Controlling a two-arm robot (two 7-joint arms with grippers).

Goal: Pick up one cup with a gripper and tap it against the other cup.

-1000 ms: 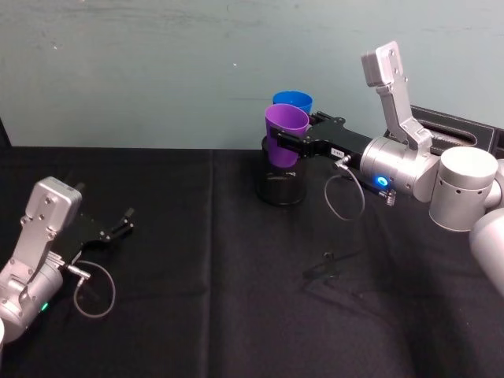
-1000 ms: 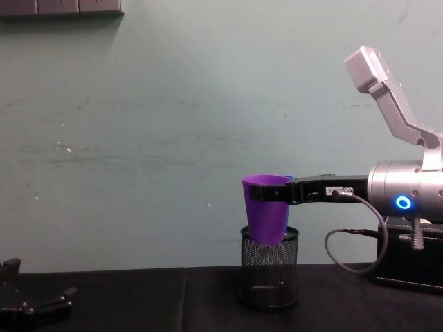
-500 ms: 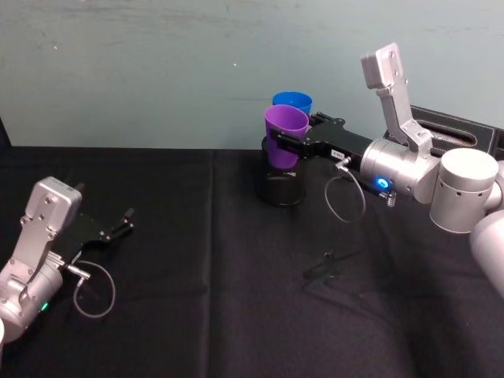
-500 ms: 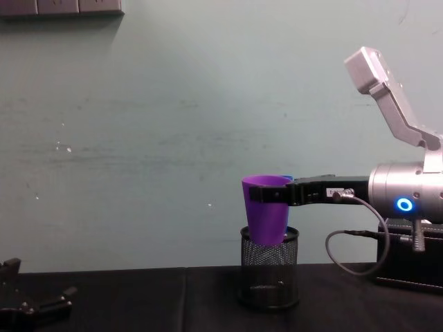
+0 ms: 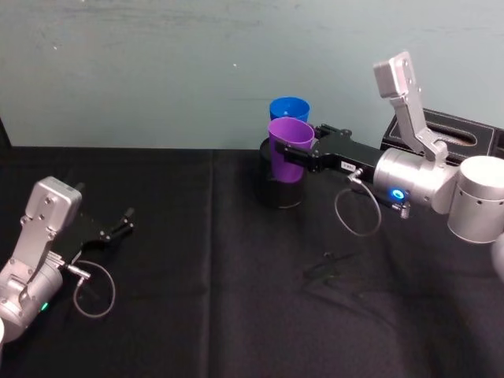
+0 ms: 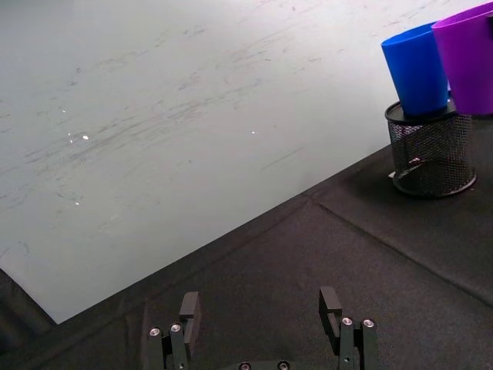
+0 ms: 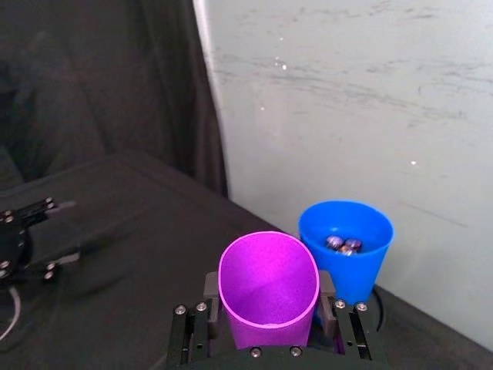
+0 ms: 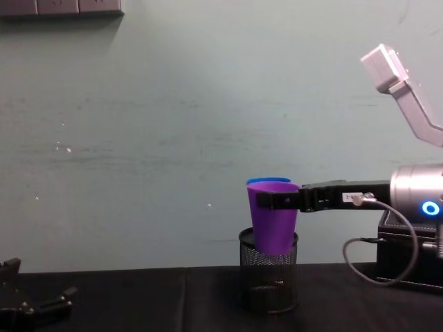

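Two cups: the purple plastic tumbler (image 5: 285,146) hangs upright in the air at about 1 o'clock from the robot, over the far side of the black-clothed table (image 5: 236,299). The blue plastic tumbler (image 5: 289,109) is just beside it at its 12 o'clock, standing in a black mesh pen holder (image 5: 281,193).
Working arm: the right gripper (image 5: 295,155) reaches in from 3 o'clock, its fingers clamped on opposite sides of the purple plastic tumbler a little below the rim.
Idle arm: the left gripper (image 5: 122,223) lies on the cloth at about 8 o'clock, fingers spread, holding nothing.
Gap between cups: the right wrist view shows the two rims side by side, but I cannot tell whether they touch.
Blue cup's contents: a few small metal-looking pieces (image 7: 343,244), too small to name.
Handling: the purple cup is probably light, thin-walled and smooth, so it may flex or slip under a hard squeeze.
Where to hold: high on the wall looks right, since the rim stiffens the cup and the widening taper should wedge down into the fingers.
Stage: the lift looks done and so does the tap, with the purple cup now being drawn back from the blue one.
Risk: a hard knock could rock the blue cup or the pen holder, so a light sideways touch seems enough.
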